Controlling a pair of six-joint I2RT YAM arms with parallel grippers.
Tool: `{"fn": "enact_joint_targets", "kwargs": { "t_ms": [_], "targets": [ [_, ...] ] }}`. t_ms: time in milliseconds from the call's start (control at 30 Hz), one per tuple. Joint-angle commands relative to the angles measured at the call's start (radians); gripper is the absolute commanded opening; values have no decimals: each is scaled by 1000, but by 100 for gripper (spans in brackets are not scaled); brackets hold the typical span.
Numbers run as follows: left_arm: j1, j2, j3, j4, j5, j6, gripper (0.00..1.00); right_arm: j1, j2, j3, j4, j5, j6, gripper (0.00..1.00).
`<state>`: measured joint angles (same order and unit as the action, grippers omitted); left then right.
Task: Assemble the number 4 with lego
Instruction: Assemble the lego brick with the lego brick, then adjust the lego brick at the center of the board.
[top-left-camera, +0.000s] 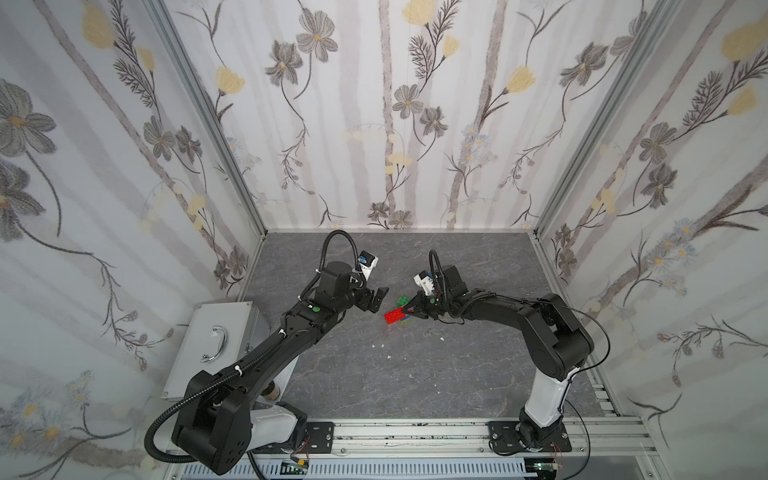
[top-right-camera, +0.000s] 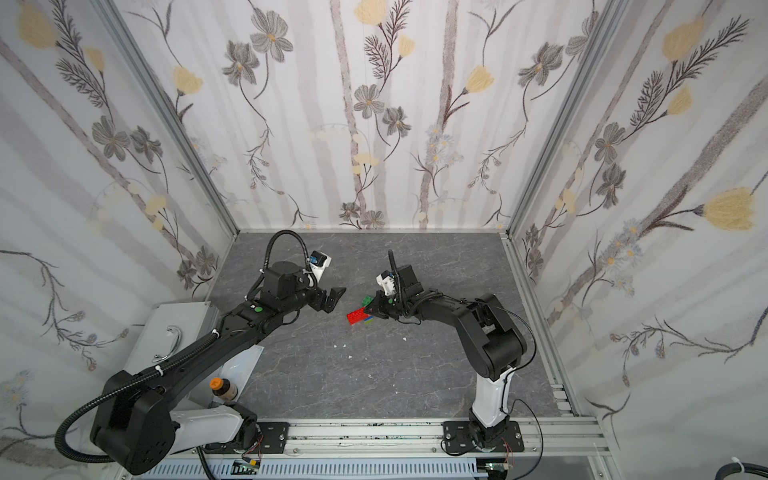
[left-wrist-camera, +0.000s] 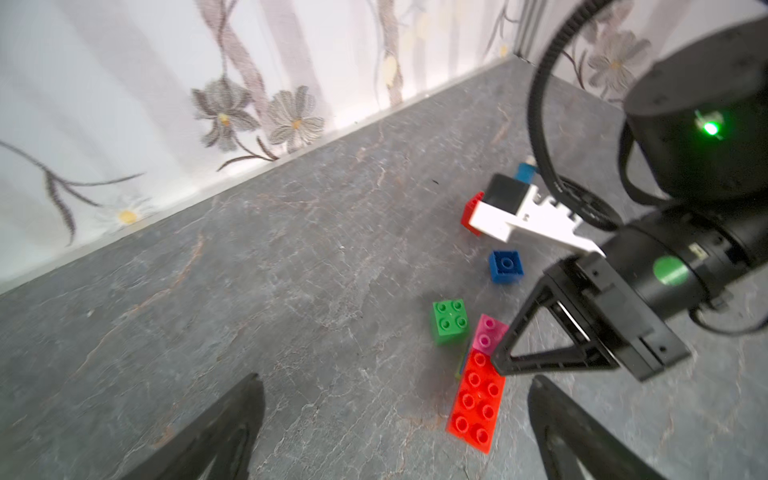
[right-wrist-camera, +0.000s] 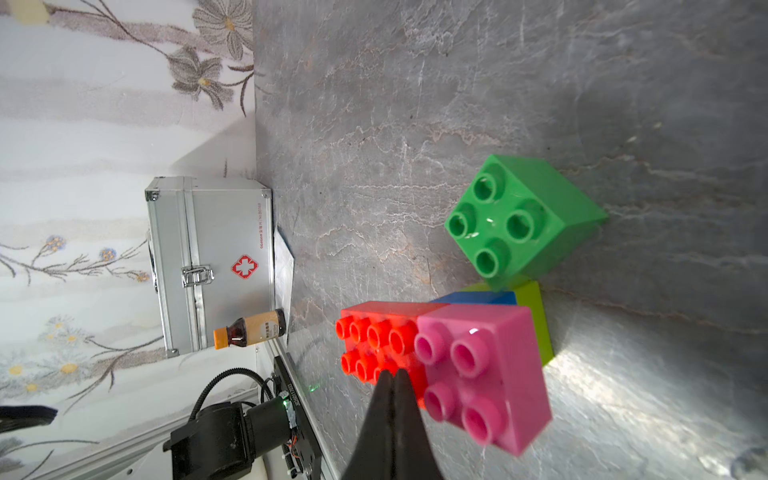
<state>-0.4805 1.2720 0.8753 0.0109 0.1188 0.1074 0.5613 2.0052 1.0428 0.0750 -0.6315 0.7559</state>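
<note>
So the right claw (right-wrist-camera: 392, 376) is pinched shut with nothing between the jaws. Its tips sit right where the long red brick (right-wrist-camera: 374, 332) meets the pink brick (right-wrist-camera: 482, 374). It looks like it's pressing them down, but I can't swear it's touching. The left claw (top-left-camera: 379, 300) is spread wide and empty, hanging just beside the pile.

The lego clump (top-left-camera: 394, 316) sits mid-counter (top-left-camera: 415, 374), between the two claws. Under the red and pink you can see a blue brick (right-wrist-camera: 478, 297) and the lime brick (right-wrist-camera: 536, 320), so that part is stacked. The dark green brick (right-wrist-camera: 519, 216) is tilted against the lime one, and I can't tell if it's clicked on.

Out under the right arm there's a loose blue brick (left-wrist-camera: 505, 266) and a small red brick (left-wrist-camera: 471, 212), both apart from the clump.

My read: roughly halfway, no readable 4 yet. What's left is seating the green and bringing in those two strays.
</note>
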Motion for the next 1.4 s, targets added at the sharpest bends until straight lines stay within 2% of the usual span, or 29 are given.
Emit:
{"fn": "enact_joint_targets", "kwargs": {
  "t_ms": [0, 133, 167, 333, 433, 500, 567, 633, 733, 800, 900, 967, 1133, 1367],
  "targets": [
    [3, -6, 22, 6, -174, -170, 100, 9, -18, 2, -27, 130, 74, 0],
    [3, -9, 18, -14, -171, -254, 100, 11, -67, 34, -36, 136, 76, 1],
    [3, -8, 7, -2, -170, -282, 100, 11, -78, 46, -52, 140, 66, 4],
    [3, -39, -60, 92, -221, -375, 100, 7, -126, 85, -100, 151, 22, 32],
    [5, -32, -38, 24, -356, -477, 100, -18, -167, 92, -149, 228, -35, 45],
    [12, -19, -19, -23, -383, -522, 100, -47, -172, 107, -201, 281, -120, 53],
    [20, 13, -2, -42, -287, -522, 100, -68, -134, 150, -290, 336, -257, 59],
    [20, 63, 62, -134, -207, -567, 100, -81, -85, 185, -355, 357, -338, 64],
    [16, 150, 151, -327, -170, -738, 100, -90, -28, 227, -382, 217, -394, 73],
    [16, 194, 153, -365, -86, -830, 100, -75, -5, 266, -393, 142, -428, 75],
    [4, 230, 110, -344, 34, -940, 100, -55, 38, 312, -419, 120, -446, 76],
    [-10, 247, 84, -333, 74, -970, 100, -51, 74, 328, -444, 141, -442, 71],
    [-26, 271, 79, -369, 66, -967, 100, -47, 101, 328, -443, 156, -418, 55],
    [-55, 314, 90, -296, 204, -976, 100, -36, 58, 248, -382, 142, -349, 44]
  ]
}}
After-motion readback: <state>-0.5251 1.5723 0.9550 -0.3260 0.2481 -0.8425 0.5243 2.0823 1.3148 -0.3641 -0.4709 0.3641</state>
